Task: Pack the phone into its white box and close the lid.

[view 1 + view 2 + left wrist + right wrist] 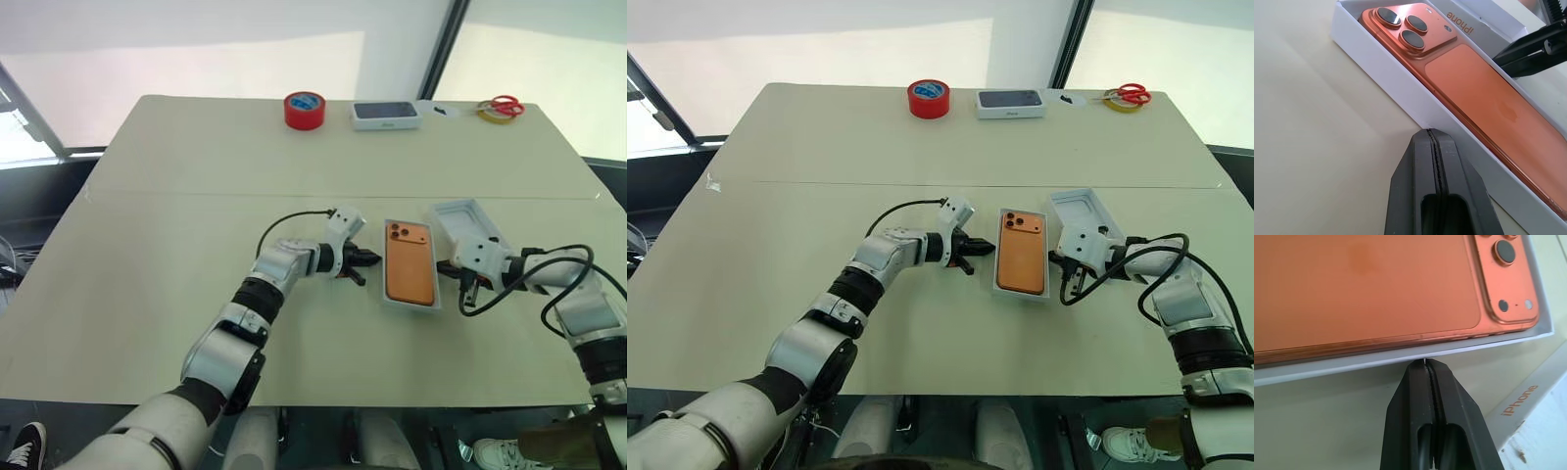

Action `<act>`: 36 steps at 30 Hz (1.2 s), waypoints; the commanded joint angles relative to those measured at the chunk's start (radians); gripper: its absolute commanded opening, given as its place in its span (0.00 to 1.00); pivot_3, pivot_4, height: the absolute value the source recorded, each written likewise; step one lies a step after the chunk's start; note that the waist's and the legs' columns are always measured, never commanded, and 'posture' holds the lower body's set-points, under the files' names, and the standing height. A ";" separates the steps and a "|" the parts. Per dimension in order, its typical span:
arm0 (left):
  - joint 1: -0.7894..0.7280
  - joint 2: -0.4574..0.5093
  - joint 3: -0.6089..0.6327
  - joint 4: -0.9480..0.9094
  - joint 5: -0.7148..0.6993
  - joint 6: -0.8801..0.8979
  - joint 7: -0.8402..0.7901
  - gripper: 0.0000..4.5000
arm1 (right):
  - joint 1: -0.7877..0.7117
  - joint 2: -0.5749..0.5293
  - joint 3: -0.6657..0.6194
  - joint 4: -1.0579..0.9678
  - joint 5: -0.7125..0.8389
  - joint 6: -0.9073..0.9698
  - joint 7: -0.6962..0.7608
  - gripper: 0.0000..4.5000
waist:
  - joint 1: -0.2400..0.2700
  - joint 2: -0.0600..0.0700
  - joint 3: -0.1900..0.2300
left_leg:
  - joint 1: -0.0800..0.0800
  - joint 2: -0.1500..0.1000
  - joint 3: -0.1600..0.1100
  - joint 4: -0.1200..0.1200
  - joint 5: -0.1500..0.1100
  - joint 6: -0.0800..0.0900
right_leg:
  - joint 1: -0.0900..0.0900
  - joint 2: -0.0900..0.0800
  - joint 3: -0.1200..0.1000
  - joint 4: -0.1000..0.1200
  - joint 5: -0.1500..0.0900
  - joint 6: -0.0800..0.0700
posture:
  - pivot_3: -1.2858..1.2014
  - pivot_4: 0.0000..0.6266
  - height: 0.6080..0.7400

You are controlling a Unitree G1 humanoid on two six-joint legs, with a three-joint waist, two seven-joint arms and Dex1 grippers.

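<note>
The wrist views show each tool, left [1434,139] and right [1426,363], pressed together at opposite walls of the white box [394,299] holding the phone [409,262], with the lid [468,221] beside it; the eye views show red tape [305,110] far across the worktop [176,196].

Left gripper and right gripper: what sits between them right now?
The white box with the phone lying in it, back up, sits between the shut left gripper and shut right gripper, as the left eye view shows.
</note>
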 commanded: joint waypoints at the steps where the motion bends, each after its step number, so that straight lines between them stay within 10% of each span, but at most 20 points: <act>1: 0.020 0.001 0.002 -0.072 -0.003 0.022 -0.007 0.00 | -0.043 -0.004 -0.002 0.008 -0.006 -0.043 -0.009 0.01 | 0.000 0.000 0.000 | 0.000 0.000 0.000 0.000 0.000 0.000 | 0.000 0.000 0.000 0.000 0.000 0.000 | 0.52 0.24 1.00; 15: 0.080 0.074 0.040 -0.253 -0.043 0.040 -0.015 0.00 | -0.096 0.015 -0.032 0.052 0.010 -0.060 -0.043 0.01 | -0.001 0.001 0.000 | 0.000 0.000 0.000 0.000 0.000 0.000 | 0.000 0.000 0.000 0.000 0.000 0.000 | 0.52 0.24 1.00; 18: 0.099 0.121 0.075 -0.362 -0.122 0.077 -0.100 0.19 | -0.119 0.023 -0.106 -0.027 0.191 0.196 0.050 0.19 | -0.006 0.002 0.001 | 0.000 0.000 0.000 0.000 0.001 -0.001 | 0.000 0.000 0.000 0.001 0.000 0.001 | 0.52 0.24 1.00; 25: 0.182 0.337 0.076 -0.489 -0.103 -0.180 -0.287 0.87 | -0.024 -0.003 -0.132 -0.200 0.099 0.369 -0.151 0.98 | -0.010 0.004 0.000 | 0.001 0.000 0.000 -0.002 0.000 -0.003 | 0.000 0.000 0.000 0.001 0.000 0.000 | 0.52 0.24 1.00; 36: 0.303 0.495 0.154 -0.513 -0.175 -0.473 -0.529 0.87 | -0.125 -0.005 -0.094 -0.313 0.141 0.989 -0.217 1.00 | -0.022 0.006 -0.001 | 0.000 0.000 0.000 -0.002 -0.001 -0.003 | -0.002 -0.002 0.000 0.000 -0.002 -0.004 | 0.52 0.24 1.00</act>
